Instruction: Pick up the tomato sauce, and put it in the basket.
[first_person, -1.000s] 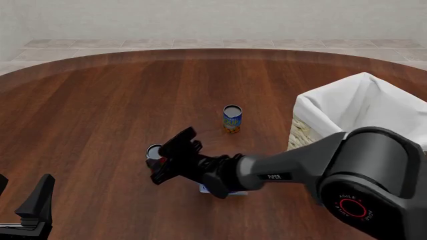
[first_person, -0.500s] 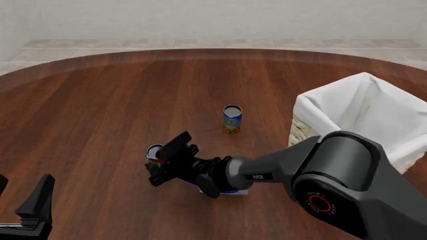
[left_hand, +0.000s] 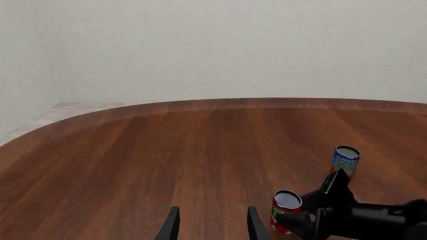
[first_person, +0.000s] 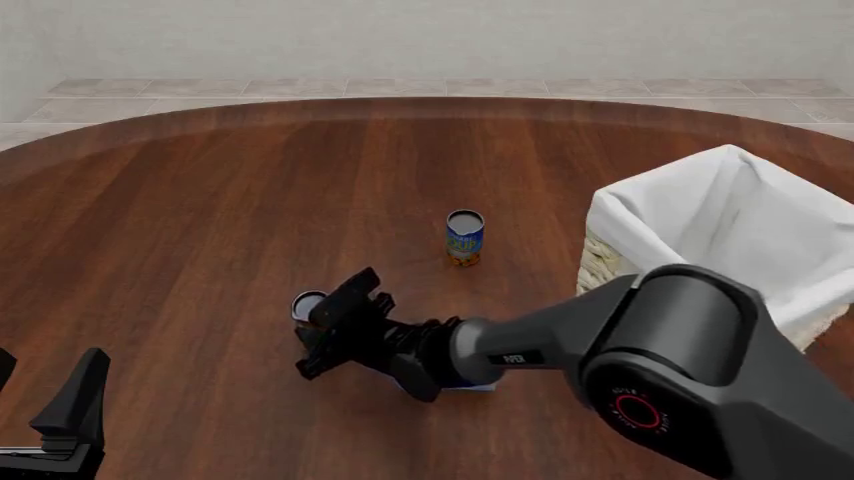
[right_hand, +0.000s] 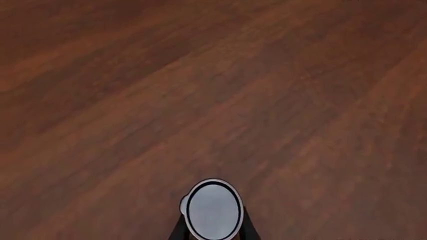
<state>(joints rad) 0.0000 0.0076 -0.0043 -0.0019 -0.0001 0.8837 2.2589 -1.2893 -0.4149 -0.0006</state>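
Bare table (first_person: 200, 220) leftward; blue-and-orange can (first_person: 463, 238) beyond.

Two cans are standing on one round wooden table (first_person: 200, 220). One is the tomato sauce (first_person: 308, 305), red-labelled with a grey top, sitting well to the left of the basket (first_person: 727, 225) and nearer the camera. The other is a blue-and-orange can (first_person: 463, 237), standing between the tomato sauce and the basket, farther back. One basket is sitting at the table's right side, lined with white cloth. One blue-white box (first_person: 461, 383) is lying left of the basket, showing only partly under the arm. Two arms are showing, each carrying one gripper: the right gripper (first_person: 334, 325) and the left gripper (left_hand: 209, 225).
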